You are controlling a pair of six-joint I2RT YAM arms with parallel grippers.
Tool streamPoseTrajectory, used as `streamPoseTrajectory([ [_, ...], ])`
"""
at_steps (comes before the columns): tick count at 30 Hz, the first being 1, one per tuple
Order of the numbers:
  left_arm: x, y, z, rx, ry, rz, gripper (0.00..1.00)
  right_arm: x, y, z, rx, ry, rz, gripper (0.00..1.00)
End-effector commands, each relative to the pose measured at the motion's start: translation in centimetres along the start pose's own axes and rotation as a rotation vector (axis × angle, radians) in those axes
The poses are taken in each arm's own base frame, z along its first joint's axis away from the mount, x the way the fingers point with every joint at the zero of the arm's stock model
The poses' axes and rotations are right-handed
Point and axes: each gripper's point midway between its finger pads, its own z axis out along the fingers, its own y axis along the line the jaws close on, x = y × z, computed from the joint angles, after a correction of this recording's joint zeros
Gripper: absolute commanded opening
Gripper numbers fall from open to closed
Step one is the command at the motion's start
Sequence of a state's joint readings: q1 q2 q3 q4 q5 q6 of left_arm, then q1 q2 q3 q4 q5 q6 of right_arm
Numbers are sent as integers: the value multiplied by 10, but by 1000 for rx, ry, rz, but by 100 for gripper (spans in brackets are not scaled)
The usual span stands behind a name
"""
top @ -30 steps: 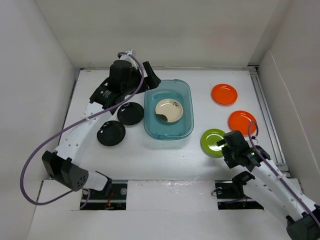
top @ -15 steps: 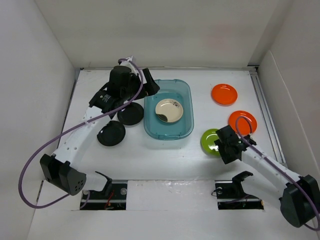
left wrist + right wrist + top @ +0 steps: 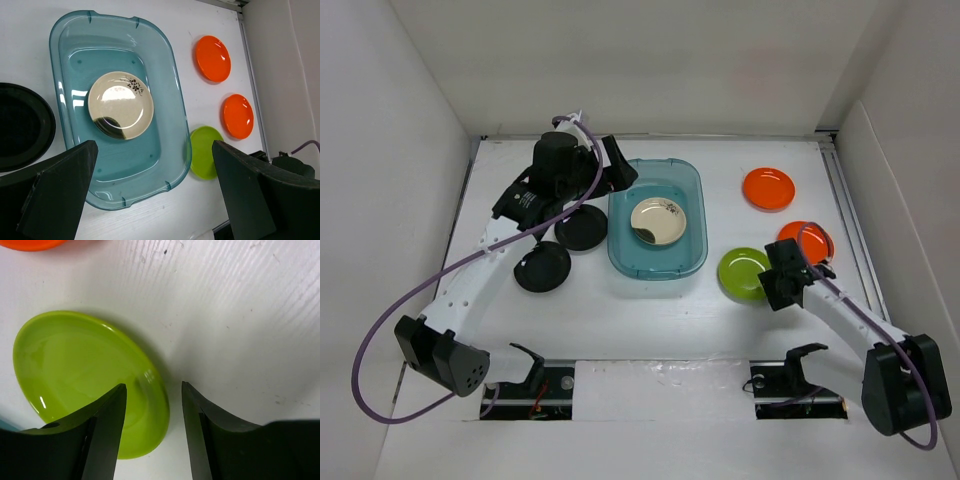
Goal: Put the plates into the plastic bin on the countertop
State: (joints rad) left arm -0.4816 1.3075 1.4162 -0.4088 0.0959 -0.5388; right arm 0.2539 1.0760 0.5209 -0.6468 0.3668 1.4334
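**Top external view.** The plastic bin [image 3: 657, 272] stands at mid-tabletop [image 3: 650, 315], its long axis running away from the arm bases, with the beige plate [image 3: 656, 220] lying inside it. The lime green plate [image 3: 740, 272] lies flat just right of the bin. The right tool [image 3: 772, 282] is set at that plate's right-hand rim, so plate and then bin lie to its left. The right arm is judged much the nearer to this plate. The left tool [image 3: 617, 168] is held above the bin's far left corner. The near orange plate [image 3: 812, 238] is partly covered by the right arm, and the far black plate [image 3: 582, 230] by the left arm. The far orange plate [image 3: 767, 188] and near black plate [image 3: 542, 267] are fully shown. The right tool's fingers cannot be resolved here.

**Left wrist view.** The left tool [image 3: 154, 150] is shown spread wide and empty, looking down on the bin. One black plate is cut off at the left edge; the other is out of frame.

**Right wrist view.** The right tool [image 3: 153, 387] is shown parted, with the lime green plate's rim lying in the gap between the fingers [image 3: 107, 430] and nothing gripped. Whether either finger touches the rim cannot be told. Only a sliver of an orange plate is caught at the top edge.
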Motion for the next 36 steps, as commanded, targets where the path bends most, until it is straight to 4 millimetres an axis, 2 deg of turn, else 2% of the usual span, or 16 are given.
streamPoseTrajectory([
  [1, -16, -10, -13, 36, -60, 17, 100, -6, 15, 5, -52, -6, -16, 53],
  [8, -19, -9, -15, 21, -70, 17, 100, -13, 30, 16, -62, 10, -54, 48],
  [10, -17, -7, -15, 15, -62, 25, 100, -22, 40, 18, -75, 3, -44, 35],
  [11, -17, -7, -15, 15, -61, 25, 100, -23, 35, 24, -48, 5, -53, 29],
  [12, -21, -7, -16, 11, -75, 25, 100, -29, 39, 25, -53, 3, -47, 18],
  [16, -24, -7, -20, 8, -88, 25, 100, -34, 41, 29, -59, 22, -56, 0],
  [20, -24, -7, -20, 8, -88, 25, 100, -31, 42, 30, -70, 54, -75, 0],
  [24, -30, 9, -16, -48, -103, 0, 100, -38, 74, 4, -195, 38, -104, 0],
  [26, -32, 30, -12, -113, -118, -37, 100, -52, 89, -16, -252, -27, -118, 0],
  [28, -39, 44, -9, -169, -146, -78, 100, -70, 113, -43, -350, -85, -129, 0],
  [30, -41, 69, -3, -249, -156, -116, 100, -78, 130, -62, -417, -108, -116, 0],
  [32, -41, 87, -3, -283, -157, -166, 100, -92, 147, -88, -491, -148, -122, 0],
  [33, -37, 115, -2, -338, -152, -206, 100, -92, 152, -97, -518, -156, -140, 0],
  [34, -37, 129, -2, -360, -157, -225, 100, -97, 158, -107, -545, -168, -131, 0],
  [35, -32, 162, -3, -422, -159, -281, 100, -93, 161, -113, -573, -165, -166, 0],
  [36, -42, 168, -9, -421, -191, -294, 100, -95, 167, -123, -612, -184, -185, 0],
])
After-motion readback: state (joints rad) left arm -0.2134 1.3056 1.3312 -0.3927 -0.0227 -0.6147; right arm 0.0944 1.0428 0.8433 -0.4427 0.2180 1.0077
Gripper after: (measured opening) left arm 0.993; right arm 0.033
